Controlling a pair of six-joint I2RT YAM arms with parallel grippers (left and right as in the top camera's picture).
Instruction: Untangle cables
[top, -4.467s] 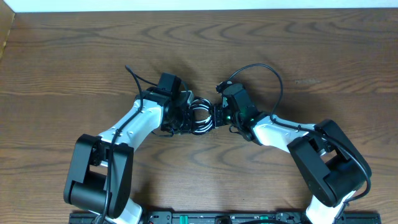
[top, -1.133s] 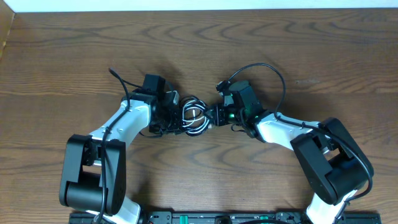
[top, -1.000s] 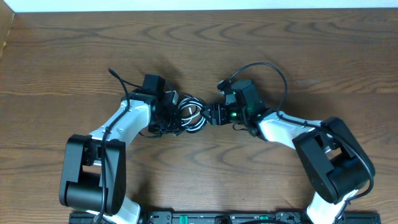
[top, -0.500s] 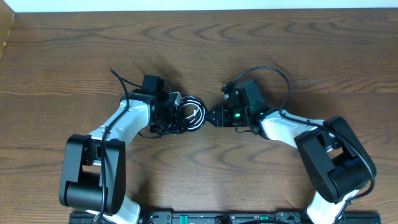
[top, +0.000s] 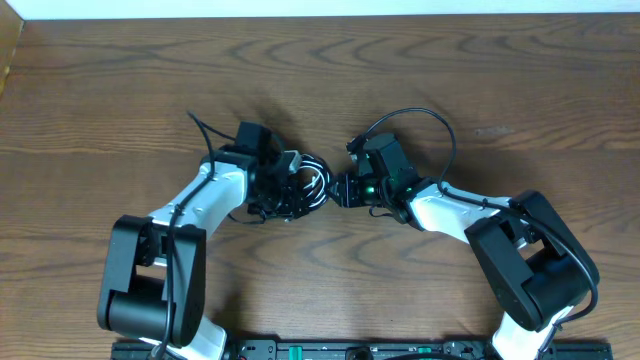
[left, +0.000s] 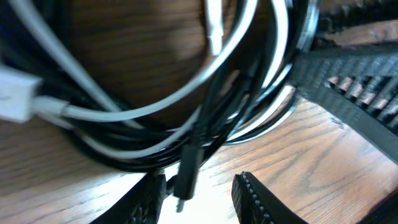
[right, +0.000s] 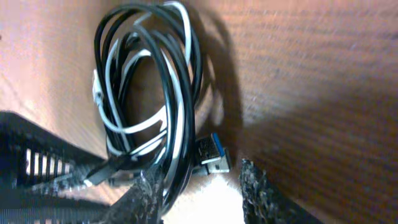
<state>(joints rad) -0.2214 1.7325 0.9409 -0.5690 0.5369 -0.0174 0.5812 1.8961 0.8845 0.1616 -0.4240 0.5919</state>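
Overhead, we see the cables (top: 312, 183) coiled mid-table between the left gripper (top: 285, 190) and the right gripper (top: 343, 190), close to both. From the left wrist, we find its jaws narrowly parted with a black plug end between them. From the right wrist, the jaws are likewise narrowly parted, with the coil just beyond them.

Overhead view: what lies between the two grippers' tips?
The coiled cables lie between the left gripper and the right gripper, plain in the overhead view; each wrist view shows the bundle close up.
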